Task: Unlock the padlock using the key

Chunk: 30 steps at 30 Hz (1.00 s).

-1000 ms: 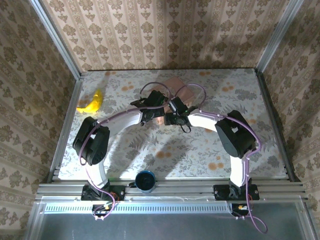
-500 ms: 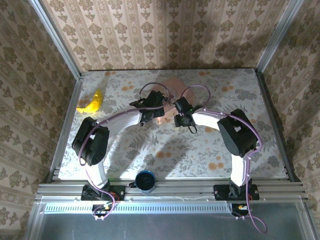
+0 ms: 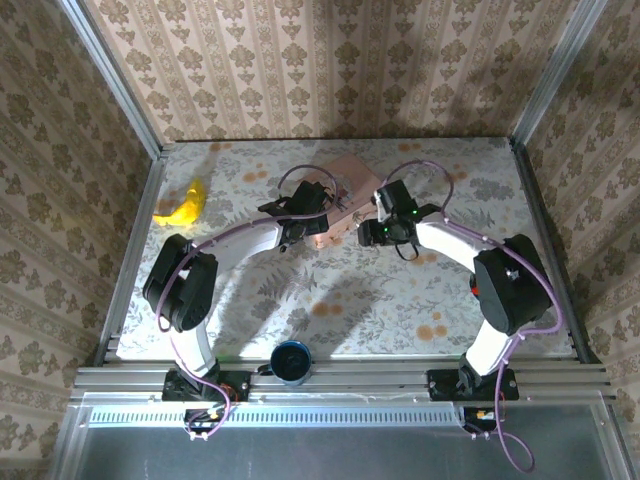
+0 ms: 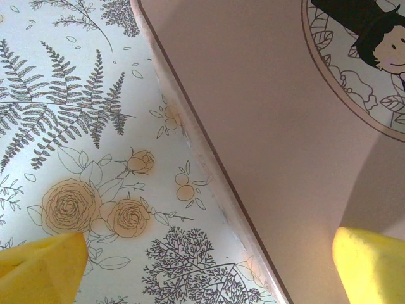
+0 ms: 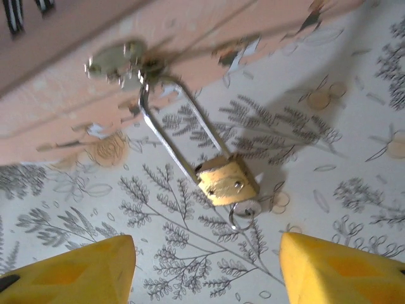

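The padlock point(image 5: 226, 180) is a small brass block lying on the flowered table. Its long steel shackle point(image 5: 171, 136) runs up to a round metal hasp point(image 5: 119, 61) on the pink picture box point(image 5: 95, 38). The key point(image 5: 245, 211) with its wire ring sticks out of the lock's lower end. My right gripper point(image 5: 205, 275) is open just short of the key, its yellow fingertips point(image 5: 76, 272) on either side and nothing between them. My left gripper point(image 4: 205, 272) is open too, straddling the edge of the pink box point(image 4: 272, 114).
A yellow banana point(image 3: 183, 207) lies at the far left of the table point(image 3: 300, 300). A dark blue cup point(image 3: 291, 360) stands at the near edge between the arm bases. Both arms meet at the pink box point(image 3: 352, 168) in the middle rear.
The right arm has swung to the right and its gripper has drawn back from the box's front to its right side. Its jaws have narrowed a little. The left arm has stayed still.
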Each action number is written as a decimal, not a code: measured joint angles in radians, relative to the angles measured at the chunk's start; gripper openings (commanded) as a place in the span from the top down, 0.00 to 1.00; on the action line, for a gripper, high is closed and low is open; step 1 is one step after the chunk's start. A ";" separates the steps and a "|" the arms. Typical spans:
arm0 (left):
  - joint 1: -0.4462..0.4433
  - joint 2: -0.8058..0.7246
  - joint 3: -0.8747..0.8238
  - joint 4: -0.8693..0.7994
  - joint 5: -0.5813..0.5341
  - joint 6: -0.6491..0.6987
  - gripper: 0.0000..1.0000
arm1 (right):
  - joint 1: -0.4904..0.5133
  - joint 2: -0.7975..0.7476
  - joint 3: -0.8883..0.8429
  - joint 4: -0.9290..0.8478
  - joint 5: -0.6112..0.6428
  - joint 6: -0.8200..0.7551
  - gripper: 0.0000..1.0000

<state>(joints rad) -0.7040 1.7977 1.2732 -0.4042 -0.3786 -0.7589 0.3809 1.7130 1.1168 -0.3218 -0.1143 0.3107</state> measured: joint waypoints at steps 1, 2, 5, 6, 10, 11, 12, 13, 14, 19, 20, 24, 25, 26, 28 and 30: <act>0.000 0.000 0.000 0.000 0.000 0.000 0.00 | -0.024 -0.001 0.000 0.014 -0.028 -0.003 0.43; 0.001 0.000 0.000 0.000 0.001 0.000 0.00 | -0.043 -0.001 0.000 0.026 -0.053 -0.006 0.47; 0.002 0.000 0.000 0.001 0.004 0.000 0.00 | -0.112 0.016 0.000 0.068 -0.165 -0.034 0.54; 0.003 0.000 0.000 0.001 0.006 0.000 0.00 | -0.134 0.031 0.001 0.086 -0.206 -0.045 0.55; 0.005 0.000 -0.001 0.002 0.012 0.000 0.00 | -0.192 0.129 0.041 0.113 -0.335 -0.095 0.55; 0.005 0.000 -0.001 0.003 0.012 0.000 0.00 | -0.197 0.150 0.050 0.116 -0.355 -0.106 0.55; 0.005 0.000 -0.001 0.003 0.013 0.000 0.00 | -0.200 0.172 0.061 0.119 -0.382 -0.122 0.55; 0.005 0.000 -0.001 0.003 0.013 0.000 0.00 | -0.200 0.187 0.065 0.125 -0.404 -0.132 0.55; 0.005 0.000 -0.001 0.003 0.014 0.000 0.00 | -0.200 0.196 0.067 0.131 -0.423 -0.140 0.55; 0.005 0.000 -0.001 0.004 0.016 0.000 0.00 | -0.200 0.237 0.100 0.159 -0.509 -0.171 0.56; 0.005 0.000 -0.001 0.004 0.016 0.000 0.00 | -0.200 0.244 0.106 0.163 -0.520 -0.176 0.57; 0.005 0.000 -0.001 0.004 0.016 0.000 0.00 | -0.200 0.256 0.112 0.170 -0.546 -0.181 0.58; 0.005 0.000 -0.001 0.004 0.016 0.000 0.00 | -0.200 0.260 0.113 0.171 -0.549 -0.181 0.58; 0.005 0.000 -0.001 0.004 0.017 0.000 0.00 | -0.200 0.264 0.113 0.172 -0.552 -0.181 0.58; 0.005 0.000 -0.001 0.004 0.017 0.000 0.00 | -0.200 0.275 0.114 0.177 -0.553 -0.181 0.58; 0.006 0.000 -0.001 0.004 0.019 0.000 0.00 | -0.200 0.284 0.117 0.177 -0.552 -0.181 0.59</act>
<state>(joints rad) -0.6983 1.7977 1.2720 -0.4004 -0.3595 -0.7589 0.1806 1.9972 1.2339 -0.1452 -0.6666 0.1299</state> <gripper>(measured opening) 0.999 0.416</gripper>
